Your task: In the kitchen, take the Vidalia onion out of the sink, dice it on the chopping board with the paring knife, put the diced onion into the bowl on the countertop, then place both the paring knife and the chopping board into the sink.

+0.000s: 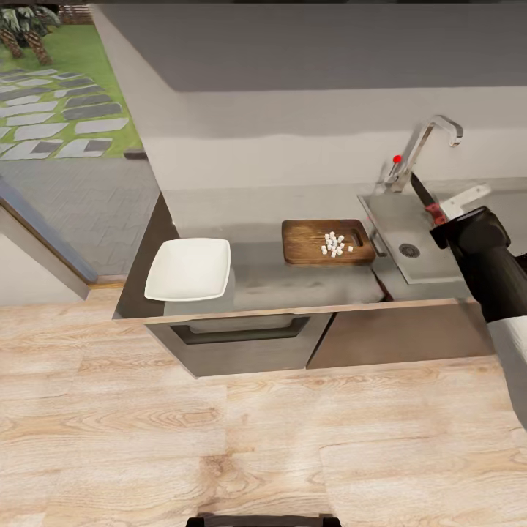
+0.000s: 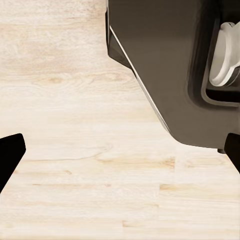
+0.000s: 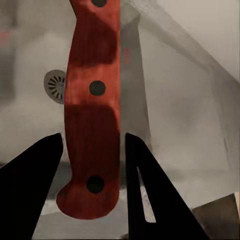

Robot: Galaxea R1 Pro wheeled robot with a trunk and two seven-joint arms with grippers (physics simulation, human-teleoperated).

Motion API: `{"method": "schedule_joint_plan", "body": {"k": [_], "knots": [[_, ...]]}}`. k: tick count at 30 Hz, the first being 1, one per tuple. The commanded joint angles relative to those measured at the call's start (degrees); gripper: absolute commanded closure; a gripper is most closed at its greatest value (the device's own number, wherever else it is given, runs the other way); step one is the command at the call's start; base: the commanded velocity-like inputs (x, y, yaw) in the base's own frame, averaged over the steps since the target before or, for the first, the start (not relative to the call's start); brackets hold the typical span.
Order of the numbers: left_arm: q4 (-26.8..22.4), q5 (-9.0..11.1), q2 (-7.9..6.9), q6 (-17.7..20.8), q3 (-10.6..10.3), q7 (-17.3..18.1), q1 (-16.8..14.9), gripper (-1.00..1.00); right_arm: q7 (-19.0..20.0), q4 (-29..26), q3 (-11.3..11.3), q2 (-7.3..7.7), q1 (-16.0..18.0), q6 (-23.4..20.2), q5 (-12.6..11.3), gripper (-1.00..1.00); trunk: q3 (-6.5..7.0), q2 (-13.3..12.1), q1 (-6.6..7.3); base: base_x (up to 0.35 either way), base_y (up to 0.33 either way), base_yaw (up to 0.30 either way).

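Observation:
The paring knife [image 1: 432, 205] hangs over the sink [image 1: 391, 219], dark blade pointing toward the tap, with my right gripper [image 1: 443, 222] shut on its red handle [image 3: 92, 100]. In the right wrist view my right gripper [image 3: 94, 160] has a finger pressed to each side of the handle, and the drain [image 3: 54, 86] lies below. Small white pieces of diced onion [image 1: 335, 245] lie heaped on the chopping board [image 1: 307, 245], just left of the sink. The white bowl [image 1: 189, 268] stands empty at the countertop's [image 1: 293, 282] left end. My left gripper [image 2: 122, 150] is open over the floor.
The chrome tap [image 1: 421, 146] with its red dot rises behind the sink. Dark cabinet fronts [image 1: 241, 340] run below the counter edge. Pale wooden floor [image 1: 219, 439] stretches in front; the robot's dark base [image 2: 170, 75] shows in the left wrist view. A glass door to the garden is at left.

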State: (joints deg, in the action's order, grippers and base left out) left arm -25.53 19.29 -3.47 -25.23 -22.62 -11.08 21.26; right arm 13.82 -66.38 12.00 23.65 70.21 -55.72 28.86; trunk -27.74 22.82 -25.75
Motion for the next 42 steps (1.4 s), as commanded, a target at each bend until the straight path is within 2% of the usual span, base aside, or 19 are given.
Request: {"method": "schedule_joint_plan", "body": {"k": [1,5,9,10,14,23,30,35,42], "knots": [[-0.13,0.31,-0.08,-0.1,-0.49,-0.45,0.01,-1.0,2.0,0.13,-0.29,0.26,0.06,-0.25,0.69,1.0,-0.08,0.1,-0.04,0.0,0.0,0.0],[-0.13,0.31,-0.08,-0.15,-0.49,-0.45,0.01,-1.0,5.71,3.22,-0.98,0.53,0.04,-0.26,0.62,1.0,-0.08,0.1,-0.04,0.0,0.0,0.0],[-0.13,0.31,-0.08,-0.17,-0.49,-0.51,0.01,-1.0,11.76,5.52,-1.13,0.52,0.03,-0.26,0.59,1.0,-0.08,0.1,-0.04,0.0,0.0,0.0],[-0.13,0.31,-0.06,-0.17,-0.49,-0.52,0.01,-1.0,12.14,5.69,-1.15,0.52,0.04,-0.28,0.59,1.0,-0.08,0.1,-0.04,0.0,0.0,0.0],[-0.13,0.29,-0.11,-0.13,-0.49,-0.48,0.01,-1.0,12.82,5.98,-1.12,0.52,0.04,-0.32,0.59,1.0,-0.08,0.1,-0.04,0.031,0.0,0.0],[-0.13,0.22,-0.11,-0.1,-0.49,-0.46,0.01,-1.0,13.15,6.3,-1.1,0.52,0.04,-0.44,0.59,1.0,-0.09,0.1,-0.04,0.291,0.0,0.0],[-0.13,0.24,-0.06,-0.08,-0.49,-0.52,0.01,-1.0,13.17,11.01,-1.28,0.52,0.04,-0.39,0.59,1.0,-0.52,0.1,-0.04,0.258,-0.063,0.0],[-0.13,0.22,-0.05,-0.08,-0.49,-0.52,0.01,-1.0,13.31,13.1,-4.64,0.41,0.05,-0.35,0.55,1.0,-0.97,0.1,-0.04,0.061,-0.277,0.0],[-0.21,0.22,-0.06,-0.08,-0.49,-0.52,0.01,-1.0,13.34,14.83,-5.25,0.43,0.03,-0.27,0.57,1.0,-1.62,0.1,-0.04,0.002,-0.31,0.0]]}}
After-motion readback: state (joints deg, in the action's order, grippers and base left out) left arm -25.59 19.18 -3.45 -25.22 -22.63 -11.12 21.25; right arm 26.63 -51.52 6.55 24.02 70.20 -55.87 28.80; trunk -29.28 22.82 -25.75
